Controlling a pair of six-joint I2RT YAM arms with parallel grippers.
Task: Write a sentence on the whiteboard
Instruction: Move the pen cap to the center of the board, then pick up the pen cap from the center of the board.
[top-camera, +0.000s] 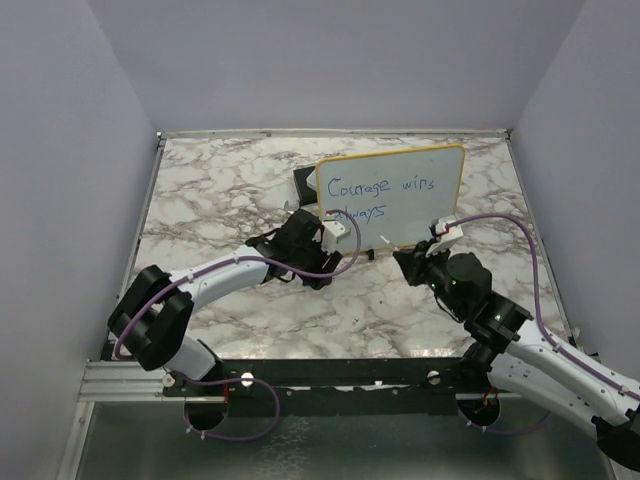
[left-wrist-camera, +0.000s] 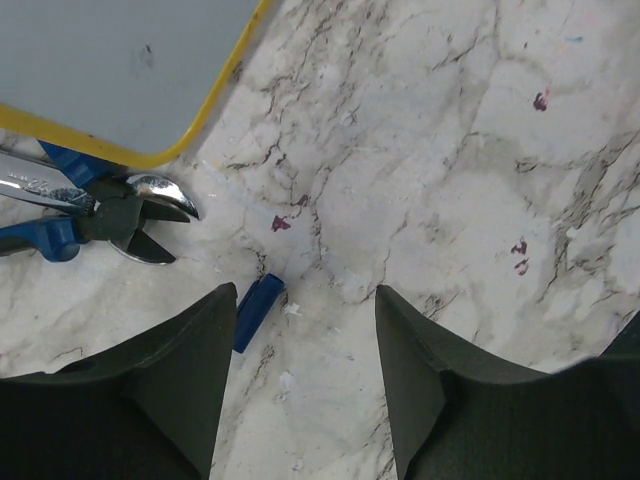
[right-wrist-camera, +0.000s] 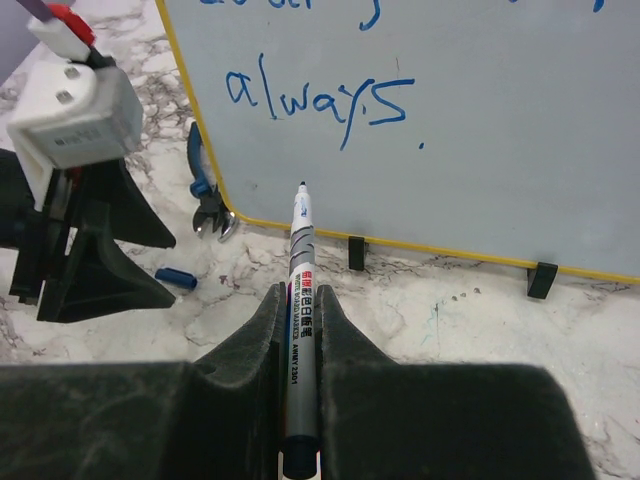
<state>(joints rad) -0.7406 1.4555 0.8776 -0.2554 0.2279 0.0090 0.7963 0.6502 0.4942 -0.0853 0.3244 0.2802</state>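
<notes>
Where it stands on small black feet (right-wrist-camera: 356, 252), the whiteboard (top-camera: 400, 195) sits toward 1 o'clock of the marble table (top-camera: 220, 190) in the top view, its face turned to the arms and "Courage wins always" written on it in blue over two lines. Its yellow frame (right-wrist-camera: 205, 130) runs down the left side and along the bottom edge in the right wrist view. The right gripper (right-wrist-camera: 300, 305) is clamped on a marker (right-wrist-camera: 302, 240), whose bare tip points to 12 o'clock at the low part of the whiteboard under the word "always"; whether the tip touches the surface cannot be told. At 9 o'clock of that tip lie blue-handled pliers (right-wrist-camera: 205, 205), their handles reaching under the whiteboard's lower left corner and their jaws pointing away from it. A blue cap (right-wrist-camera: 175, 277) lies on the table at 7 o'clock of the pliers, apart from them. The left gripper (left-wrist-camera: 305, 300) hangs just over the table beside that corner, fingers spread wide with the cap in view between them, just beside its left finger (left-wrist-camera: 190, 360), and the pliers at 10 o'clock. A dark box (top-camera: 303, 185) sits at 9 o'clock of the whiteboard, partly hidden behind its left edge
</notes>
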